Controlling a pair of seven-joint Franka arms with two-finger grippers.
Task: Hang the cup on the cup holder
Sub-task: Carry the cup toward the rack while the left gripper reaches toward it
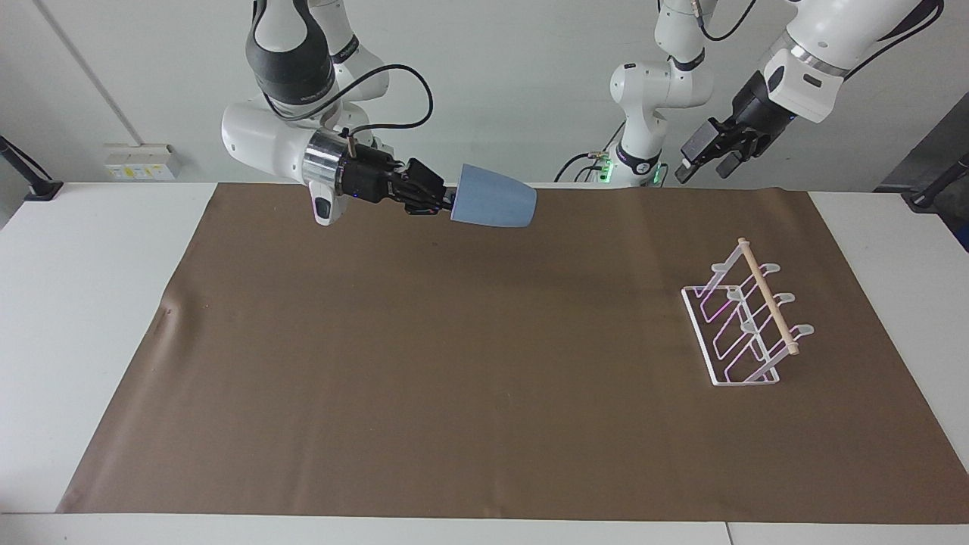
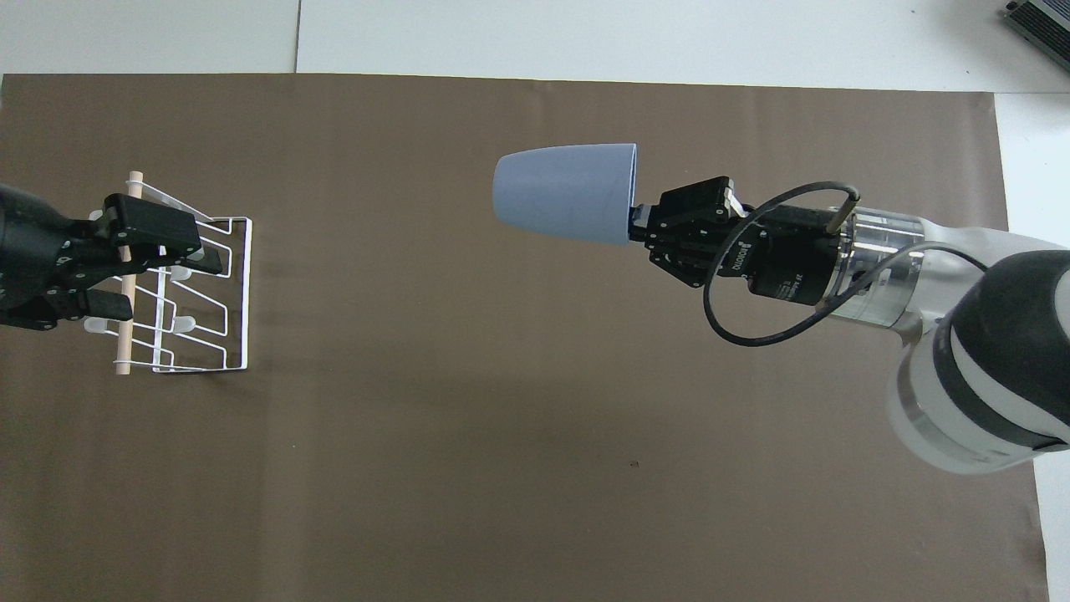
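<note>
My right gripper [image 1: 448, 204] is shut on the rim of the blue-grey cup [image 1: 493, 206] and holds it on its side in the air over the brown mat, base pointing toward the left arm's end. Both show in the overhead view, the right gripper [image 2: 637, 230] at the rim of the cup [image 2: 564, 192]. The white wire cup holder [image 1: 746, 322] with its wooden dowel stands on the mat near the left arm's end and holds nothing. My left gripper [image 1: 704, 165] is open, raised high, and in the overhead view [image 2: 167, 284] it covers part of the cup holder [image 2: 226, 293].
The brown mat [image 1: 454, 363] covers most of the white table [image 1: 83, 303]. A grey device [image 2: 1041, 21] lies at the table's corner, farthest from the robots at the right arm's end.
</note>
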